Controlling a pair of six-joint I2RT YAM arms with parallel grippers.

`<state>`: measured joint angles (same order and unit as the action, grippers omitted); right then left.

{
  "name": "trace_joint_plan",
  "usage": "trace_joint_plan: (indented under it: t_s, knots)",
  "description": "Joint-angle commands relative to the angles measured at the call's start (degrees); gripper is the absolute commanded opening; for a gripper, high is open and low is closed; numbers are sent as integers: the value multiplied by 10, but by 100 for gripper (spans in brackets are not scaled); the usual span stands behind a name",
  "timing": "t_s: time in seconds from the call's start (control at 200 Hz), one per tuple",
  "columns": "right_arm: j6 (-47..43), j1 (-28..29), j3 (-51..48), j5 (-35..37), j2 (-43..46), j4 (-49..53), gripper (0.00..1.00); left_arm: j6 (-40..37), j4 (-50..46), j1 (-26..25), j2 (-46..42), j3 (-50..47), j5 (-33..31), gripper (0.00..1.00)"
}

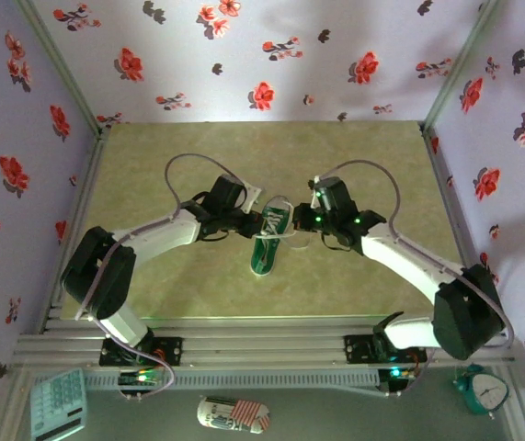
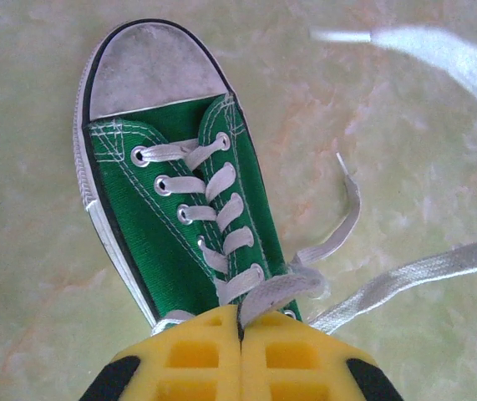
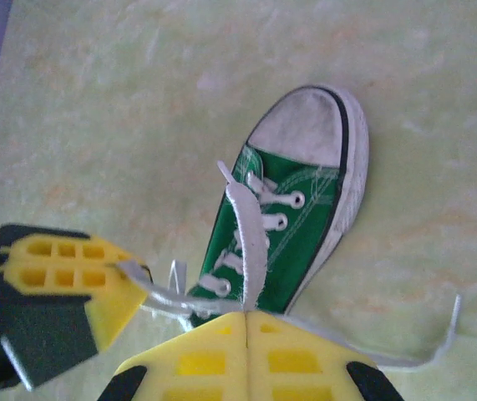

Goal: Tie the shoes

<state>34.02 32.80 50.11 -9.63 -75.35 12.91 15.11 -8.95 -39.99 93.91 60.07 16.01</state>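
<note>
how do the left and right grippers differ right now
Side: in the top view the left gripper sits left of the sneaker, the right gripper right of it.
Lace: the left gripper's lace runs short to the top eyelets; the right gripper's lace lies long over the tongue, its tip loose.
Shared: both are shut on white lace near the sneaker's opening.

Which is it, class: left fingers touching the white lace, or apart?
Touching: the left wrist view shows the lace pinched in the seam between the shut fingers of the left gripper.

no legible text, labels, numbers or signs
</note>
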Motion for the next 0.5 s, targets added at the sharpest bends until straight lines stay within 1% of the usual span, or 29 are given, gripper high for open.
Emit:
trace_joint_plan:
  t_s: [0.0,0.11,0.2,0.335,0.495]
  knots:
    - [-12,1,11,-26,13,57,0,10,10,-4,-4,2,-8,0]
    - [-37,2,35,-15,25,127,0,12,10,-4,-3,1,-16,0]
    - [-45,1,33,-2,46,159,0,15,11,-5,1,3,-17,0]
    - [-40,1,12,2,71,173,0,16,11,-5,7,7,-17,0]
    - [-41,1,7,3,79,193,0,12,7,-5,8,9,-17,0]
